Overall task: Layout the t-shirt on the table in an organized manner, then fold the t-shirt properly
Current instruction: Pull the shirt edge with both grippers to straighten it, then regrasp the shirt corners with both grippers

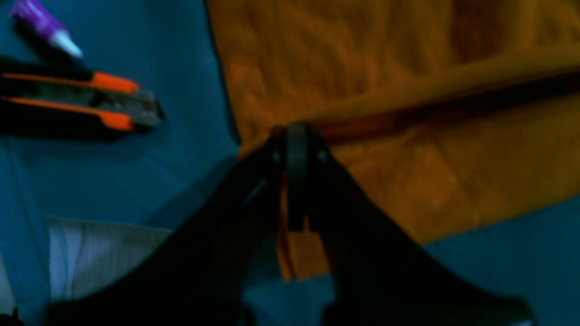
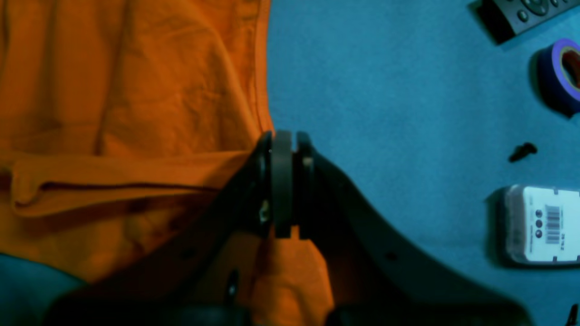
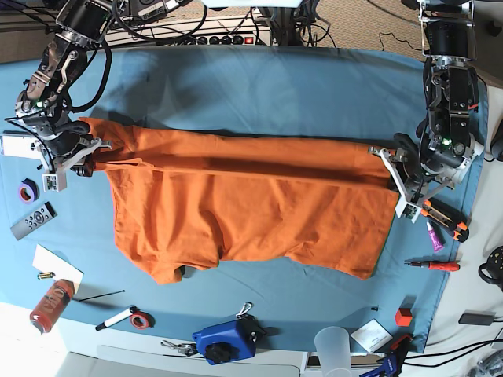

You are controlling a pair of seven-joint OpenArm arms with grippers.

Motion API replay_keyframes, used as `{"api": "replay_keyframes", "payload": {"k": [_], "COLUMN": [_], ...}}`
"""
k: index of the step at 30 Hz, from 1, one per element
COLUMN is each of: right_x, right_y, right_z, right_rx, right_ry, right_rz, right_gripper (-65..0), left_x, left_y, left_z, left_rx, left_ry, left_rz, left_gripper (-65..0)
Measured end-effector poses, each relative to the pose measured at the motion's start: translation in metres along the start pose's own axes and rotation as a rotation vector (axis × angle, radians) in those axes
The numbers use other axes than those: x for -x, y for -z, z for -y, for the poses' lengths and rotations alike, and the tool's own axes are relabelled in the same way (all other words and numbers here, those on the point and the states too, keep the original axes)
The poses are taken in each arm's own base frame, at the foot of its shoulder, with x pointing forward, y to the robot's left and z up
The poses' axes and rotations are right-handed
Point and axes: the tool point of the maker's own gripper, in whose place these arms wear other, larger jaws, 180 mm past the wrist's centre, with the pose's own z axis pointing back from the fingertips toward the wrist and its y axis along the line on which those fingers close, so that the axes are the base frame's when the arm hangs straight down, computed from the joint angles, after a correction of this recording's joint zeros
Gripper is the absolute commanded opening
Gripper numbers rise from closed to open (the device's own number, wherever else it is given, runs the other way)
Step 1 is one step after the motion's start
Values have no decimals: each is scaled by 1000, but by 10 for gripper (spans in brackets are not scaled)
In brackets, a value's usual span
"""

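T-shirt (image 3: 251,204) stretched wide across middle of table (image 3: 259,86), fold ridge along its far edge. Left gripper (image 1: 297,136) and right gripper (image 2: 283,140) each clamped on opposite shirt ends. Layout apparently underway; proper folding mostly left.

1. The t-shirt (image 3: 251,204) is being held stretched across the table (image 3: 259,86), with its upper edge folded over into a long band.
2. One end of that band is being pinched by the right gripper (image 3: 81,159), whose jaws are pressed together on the cloth.
3. The opposite end is being clamped by the left gripper (image 3: 391,161).
4. The lower part of the shirt is being left lying wrinkled on the blue cloth.
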Motion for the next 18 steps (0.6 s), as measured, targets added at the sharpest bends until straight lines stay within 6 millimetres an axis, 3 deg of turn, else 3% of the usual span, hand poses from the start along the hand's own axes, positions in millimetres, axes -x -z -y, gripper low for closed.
{"api": "replay_keyframes", "payload": {"k": [3,5,8,12,15,18], "right_x": [0,0,-8,-37,-65,-68], "right_y": [0,0,0,-2,-21,-42], "right_z": [0,0,1,0,-1,12], "right_rx": [1,-1,2,-28,-67,-48], "right_ry": [-1,1,3,50,92,100], "right_rz": [0,2,25,83,179,195], "right_gripper": [-468,-445,-445,-445,-446,-446], "left_x": [0,0,0,6,-5,-23], "left_y": [0,0,-1,-5,-19,-47], "left_z": [-1,-4,-11,-11,-7,-7], "left_rx": [-5,-21,-58,-69,-74,-102], "left_ry": [3,-24,-76,-86,-55,-32], "left_rz": [-1,0,2,-50,-46,44], "left_gripper": [-457,-394,-389,-390,-390,-390]}}
